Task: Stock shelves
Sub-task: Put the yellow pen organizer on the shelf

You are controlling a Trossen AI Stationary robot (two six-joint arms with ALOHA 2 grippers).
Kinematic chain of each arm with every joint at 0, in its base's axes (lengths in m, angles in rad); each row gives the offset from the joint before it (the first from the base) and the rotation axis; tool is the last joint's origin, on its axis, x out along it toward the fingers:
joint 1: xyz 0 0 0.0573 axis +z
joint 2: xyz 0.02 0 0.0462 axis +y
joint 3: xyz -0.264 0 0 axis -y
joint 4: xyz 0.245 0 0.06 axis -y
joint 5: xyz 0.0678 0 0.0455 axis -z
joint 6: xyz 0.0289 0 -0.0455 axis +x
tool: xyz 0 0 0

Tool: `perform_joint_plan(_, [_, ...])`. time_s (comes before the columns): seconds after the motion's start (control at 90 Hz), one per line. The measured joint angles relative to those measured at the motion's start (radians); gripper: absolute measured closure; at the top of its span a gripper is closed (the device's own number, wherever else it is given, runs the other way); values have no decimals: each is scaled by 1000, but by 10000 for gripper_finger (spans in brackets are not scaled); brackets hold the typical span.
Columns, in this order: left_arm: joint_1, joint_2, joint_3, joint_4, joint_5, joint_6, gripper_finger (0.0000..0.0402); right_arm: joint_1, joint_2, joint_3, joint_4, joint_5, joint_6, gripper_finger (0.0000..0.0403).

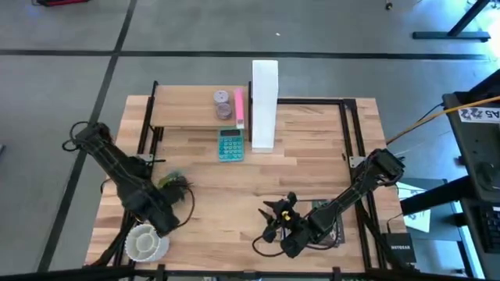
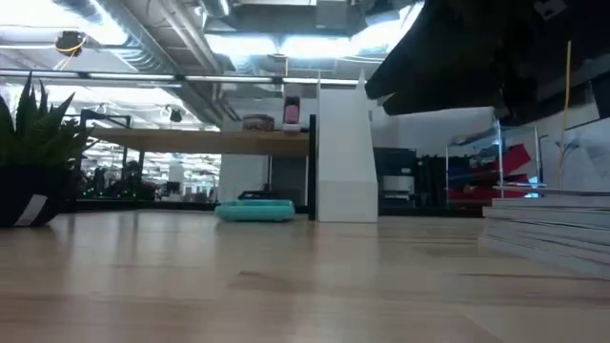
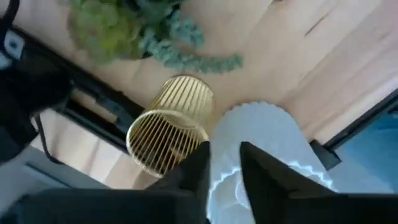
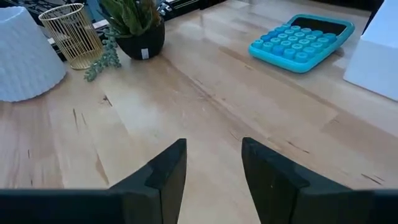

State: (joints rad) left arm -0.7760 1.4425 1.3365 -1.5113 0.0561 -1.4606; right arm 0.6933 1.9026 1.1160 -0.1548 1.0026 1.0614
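The shelf (image 1: 195,115) stands at the table's far edge, the file box (image 1: 264,101) beside it. Your left gripper (image 3: 224,165) hovers over the white cup (image 3: 261,134), jaws narrowly parted, holding nothing: I judge a pickup. Descend, then close. Right gripper (image 4: 212,163) waits, parted, empty.

— That big tabletop (image 4: 205,118) under the right gripper (image 4: 213,167) is pale wood, smooth, satin, grain streaks showing.

— And by the left gripper (image 3: 224,163)?

— A round gold wire basket (image 3: 168,121), thin shiny metal; touching it, a white ribbed pot (image 3: 264,140), matt. Farther ahead of the right fingers, a turquoise plastic calculator (image 4: 303,42), slightly glossy.

— The raised plank shelf (image 1: 191,117)?

— Light wood, black metal frame. The tall white file box (image 1: 264,101) looks like matt card.
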Motion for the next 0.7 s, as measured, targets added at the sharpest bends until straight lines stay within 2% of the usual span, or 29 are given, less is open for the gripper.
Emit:
perform_joint_plan(0.133, [-18,-64,-87,4,-14,-152,237,0,0,0,0,0,-3,265])
perform_joint_plan(0.256, [-24,-108,-173,54,-5,-268,213,0,0,0,1,0,-17,265])
perform_joint_plan(0.467, [-22,-157,-311,179,38,-386,219,0,0,0,3,10,-19,265])
perform_joint_plan(0.7, [-21,-181,-422,259,47,-399,239,0,0,0,4,11,-19,265])
